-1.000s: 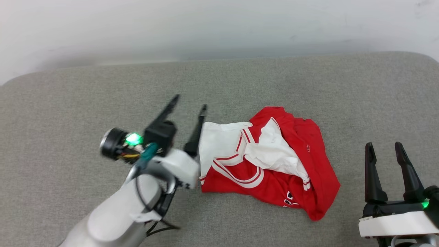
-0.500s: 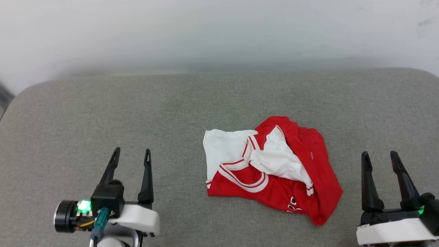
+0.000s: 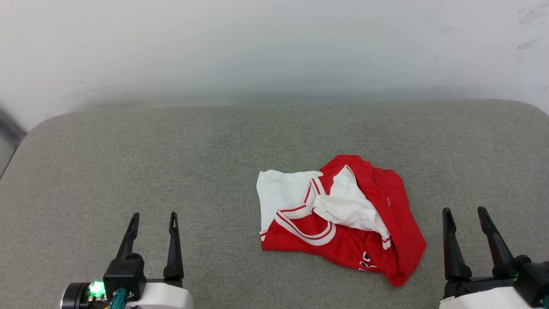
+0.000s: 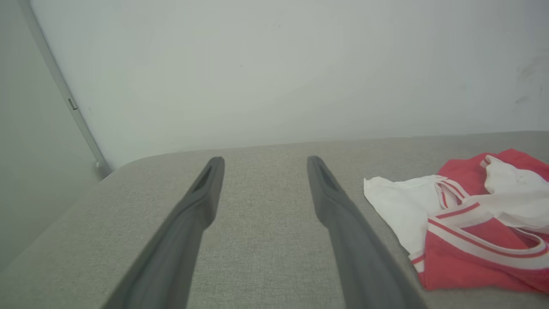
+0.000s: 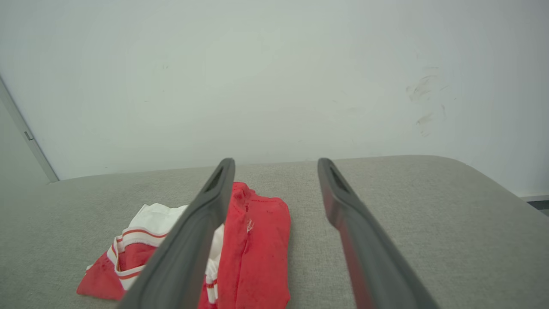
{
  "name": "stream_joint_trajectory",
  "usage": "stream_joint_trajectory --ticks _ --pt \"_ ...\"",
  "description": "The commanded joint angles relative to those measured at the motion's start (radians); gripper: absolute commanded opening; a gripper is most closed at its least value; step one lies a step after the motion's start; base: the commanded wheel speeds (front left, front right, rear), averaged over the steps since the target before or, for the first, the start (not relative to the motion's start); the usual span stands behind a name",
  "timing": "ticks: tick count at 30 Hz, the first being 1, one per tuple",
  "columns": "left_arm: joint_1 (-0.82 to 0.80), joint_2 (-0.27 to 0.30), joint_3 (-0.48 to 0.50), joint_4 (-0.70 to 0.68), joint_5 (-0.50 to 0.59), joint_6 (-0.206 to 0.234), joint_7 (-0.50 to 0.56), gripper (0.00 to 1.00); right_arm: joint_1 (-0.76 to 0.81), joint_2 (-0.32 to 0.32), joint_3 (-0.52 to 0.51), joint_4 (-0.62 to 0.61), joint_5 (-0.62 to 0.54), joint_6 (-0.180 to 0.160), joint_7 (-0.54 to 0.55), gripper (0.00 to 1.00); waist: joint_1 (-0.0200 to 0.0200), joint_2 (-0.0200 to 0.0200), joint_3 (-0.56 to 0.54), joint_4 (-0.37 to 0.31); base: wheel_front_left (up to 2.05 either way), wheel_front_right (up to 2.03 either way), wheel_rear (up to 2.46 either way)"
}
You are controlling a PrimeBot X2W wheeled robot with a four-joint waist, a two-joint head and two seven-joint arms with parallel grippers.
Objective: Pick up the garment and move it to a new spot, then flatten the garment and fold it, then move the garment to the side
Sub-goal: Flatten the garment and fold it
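A pale, plain wall (image 3: 274,47) rises behind a broad grey fabric-covered pad (image 3: 128,163) with rounded corners, and a few dark scuffs (image 3: 529,17) mark the wall at its far right. The garment (image 3: 399,227) lies crumpled on the pad, right of the middle, nearer my right side than my left and touching neither of my pincers. It is a red jersey bunched into a loose heap. One white sleeve (image 3: 276,193) is spread flat toward my left, and another white fold lies rumpled across the top. The white-and-red striped neck trim (image 3: 306,234) curves across the front. My left gripper (image 3: 155,215) rests low at my left with its two dark fingers spread wide and nothing between them, well apart from the cloth. My right gripper (image 3: 464,210) sits low at my right, likewise spread and empty, just beside the jersey's red edge. Black lettering with a white outline (image 3: 366,259) peeks out at the near hem, but too little shows for me to read it. A tiny pale mark (image 3: 388,200) on the red cloth is too small to make out.
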Motion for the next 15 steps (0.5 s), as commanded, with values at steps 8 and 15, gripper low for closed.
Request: stream_joint_trajectory --ticks 8,15 --pt "0.035 -0.051 0.059 0.018 0.056 -0.072 -0.003 1.0 0.023 0.002 0.007 0.008 -0.008 0.0 -0.002 1.0 0.0001 0.0 -0.011 0.004 0.0 0.0 0.0" --pt "0.036 -0.086 0.097 0.028 0.092 -0.119 -0.003 1.0 0.027 0.002 0.01 0.014 -0.005 0.0 -0.002 1.0 0.0001 0.0 -0.014 0.012 0.0 0.0 0.0"
